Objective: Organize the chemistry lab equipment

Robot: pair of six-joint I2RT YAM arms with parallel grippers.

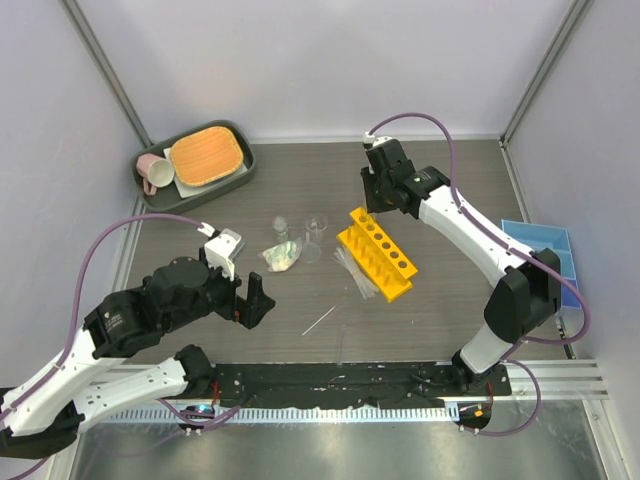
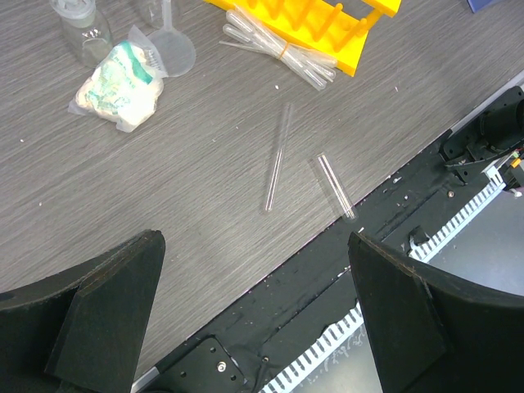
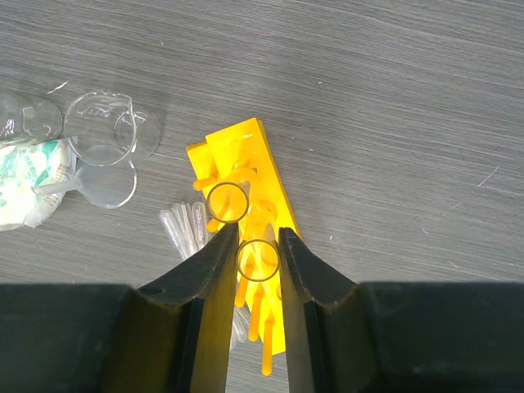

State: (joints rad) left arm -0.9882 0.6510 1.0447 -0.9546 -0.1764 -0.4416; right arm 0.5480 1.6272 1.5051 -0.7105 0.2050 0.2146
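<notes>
Your right gripper (image 3: 259, 237) clamps 1 clear tube (image 3: 260, 262) over the yellow rack (image 3: 274, 196); lower it plumb into a hole. Left gripper (image 2: 254, 246) gapes.

Robot test booth, white walls (image 1: 320, 60), grey table (image 1: 300, 190)

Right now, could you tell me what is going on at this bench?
The right end effector grips a clear test tube directly over the yellow test tube rack, apparently to slot it in. The left end effector hangs wide open above two loose tubes lying near the table's front edge.
</notes>
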